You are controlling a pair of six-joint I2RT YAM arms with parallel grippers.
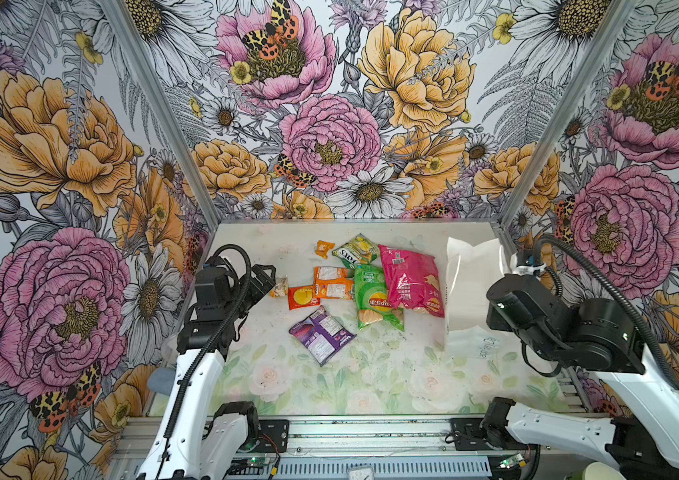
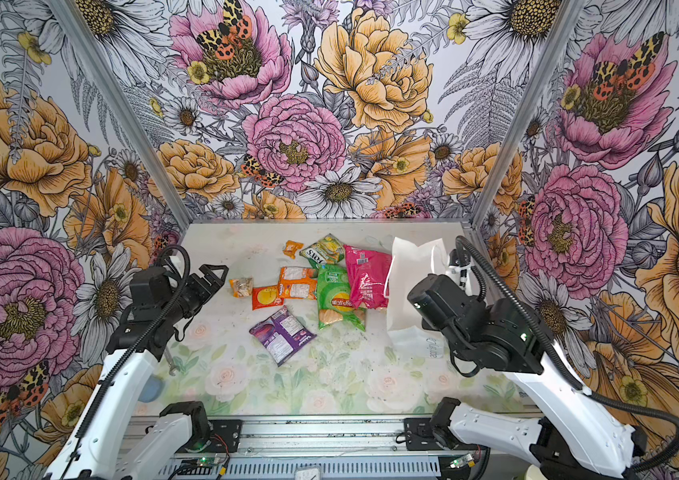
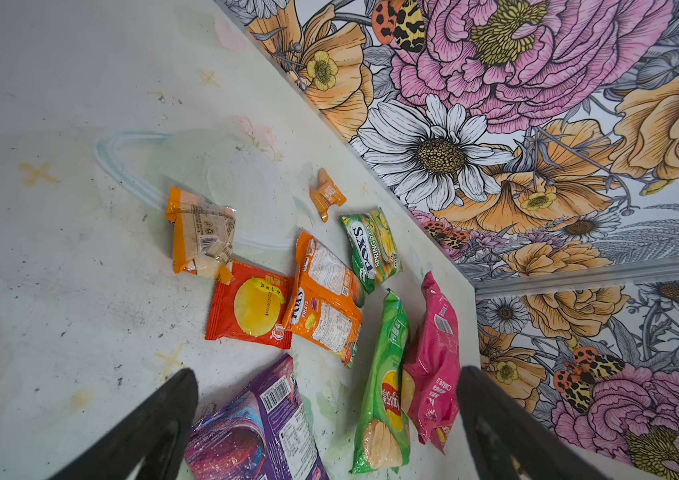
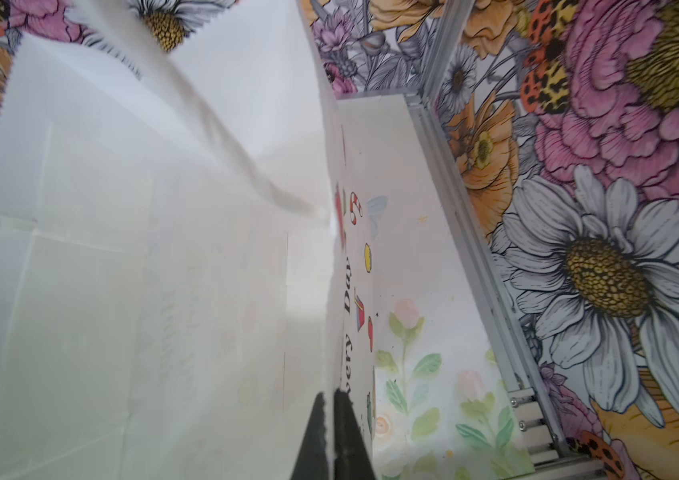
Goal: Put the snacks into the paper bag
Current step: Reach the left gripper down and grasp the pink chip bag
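Observation:
Several snacks lie mid-table in both top views: a pink packet, green chips, a FOX'S packet, an orange packet, a red-orange one, a purple one and a tiny orange one. The white paper bag stands to their right. My left gripper is open, above the table's left side, beside a small orange-clear packet. My right gripper is shut on the paper bag's lettered wall; the arm hides it in both top views.
Flowered walls on aluminium posts close in the table on three sides. A blue-grey thing shows under my left arm. A paper cup stands at the front right.

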